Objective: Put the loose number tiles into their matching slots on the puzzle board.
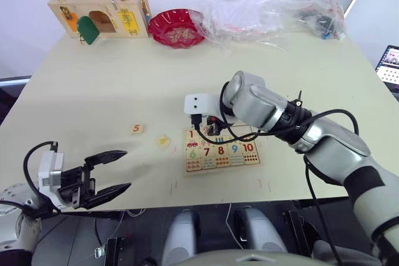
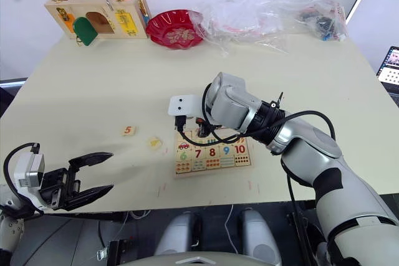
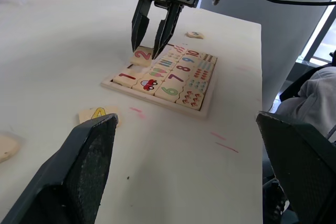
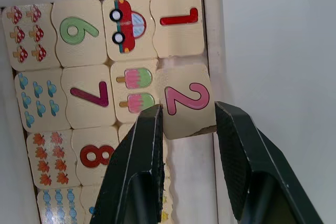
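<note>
The puzzle board [image 1: 222, 168] lies near the table's front edge with tiles 6 to 10 in its lower row. Tile 1 [image 4: 178, 22] sits in its slot. My right gripper [image 4: 189, 107] reaches down over the board's upper row, shut on tile 2 [image 4: 187, 98], which lies slightly skewed over the second slot beside the ice-lolly picture. Loose tile 5 [image 1: 136, 129] and yellow tile 4 [image 1: 163, 141] lie on the table left of the board. Another tile [image 3: 195, 34] lies beyond the board, its numeral unreadable. My left gripper [image 1: 126, 169] hovers open at the front left, holding nothing.
A wooden box [image 1: 103, 10] with coloured doors stands at the back left, a red bowl [image 1: 177, 27] beside it, and clear plastic bags [image 1: 274, 14] along the back right. A screen [image 1: 389, 63] shows at the right edge.
</note>
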Robot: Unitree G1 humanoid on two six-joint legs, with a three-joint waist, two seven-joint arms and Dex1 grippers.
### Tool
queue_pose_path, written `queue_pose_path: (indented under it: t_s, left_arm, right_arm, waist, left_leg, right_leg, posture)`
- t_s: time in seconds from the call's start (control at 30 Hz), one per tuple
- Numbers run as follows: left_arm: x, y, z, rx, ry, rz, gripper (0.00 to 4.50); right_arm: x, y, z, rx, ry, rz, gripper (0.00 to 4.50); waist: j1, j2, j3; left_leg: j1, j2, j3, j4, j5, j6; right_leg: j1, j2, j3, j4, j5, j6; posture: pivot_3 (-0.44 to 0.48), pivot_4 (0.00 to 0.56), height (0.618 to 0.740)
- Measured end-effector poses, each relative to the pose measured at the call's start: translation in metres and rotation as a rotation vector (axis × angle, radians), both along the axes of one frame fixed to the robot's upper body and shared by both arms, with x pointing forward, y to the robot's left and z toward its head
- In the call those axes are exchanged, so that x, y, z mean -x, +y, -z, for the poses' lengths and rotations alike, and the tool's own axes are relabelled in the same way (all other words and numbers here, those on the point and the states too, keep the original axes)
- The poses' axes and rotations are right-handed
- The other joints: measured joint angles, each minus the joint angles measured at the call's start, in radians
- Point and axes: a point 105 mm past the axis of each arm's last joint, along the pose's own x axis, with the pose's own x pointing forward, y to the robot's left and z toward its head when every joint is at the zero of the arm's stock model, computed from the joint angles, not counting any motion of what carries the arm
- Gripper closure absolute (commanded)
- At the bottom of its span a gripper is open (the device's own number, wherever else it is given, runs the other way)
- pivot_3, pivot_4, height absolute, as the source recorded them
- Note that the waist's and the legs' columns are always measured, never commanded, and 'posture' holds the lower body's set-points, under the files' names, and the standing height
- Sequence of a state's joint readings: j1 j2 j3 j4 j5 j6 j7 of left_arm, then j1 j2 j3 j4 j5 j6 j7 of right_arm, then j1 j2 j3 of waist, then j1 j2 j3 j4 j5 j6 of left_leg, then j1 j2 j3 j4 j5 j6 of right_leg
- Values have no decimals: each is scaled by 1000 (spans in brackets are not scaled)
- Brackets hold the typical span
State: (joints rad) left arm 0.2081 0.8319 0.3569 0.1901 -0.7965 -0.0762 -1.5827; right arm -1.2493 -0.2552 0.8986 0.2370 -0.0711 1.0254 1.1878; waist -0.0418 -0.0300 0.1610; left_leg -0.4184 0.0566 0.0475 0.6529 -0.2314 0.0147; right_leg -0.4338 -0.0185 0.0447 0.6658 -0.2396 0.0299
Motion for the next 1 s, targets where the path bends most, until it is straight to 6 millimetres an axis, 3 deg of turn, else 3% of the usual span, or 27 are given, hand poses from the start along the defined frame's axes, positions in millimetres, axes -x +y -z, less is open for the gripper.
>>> queue_pose_path:
  t_s: [1.0]
  left_arm:
    - [0,0,2,3,5,-6,0]
  right_arm:
    - [-4,0,6,3,6,51,3612]
  waist:
    - [0,0,0]
  left_leg:
    - [0,0,0,0,0,0]
  right_leg:
    - [0,0,0,0,0,0]
  posture:
    - [0,150,740]
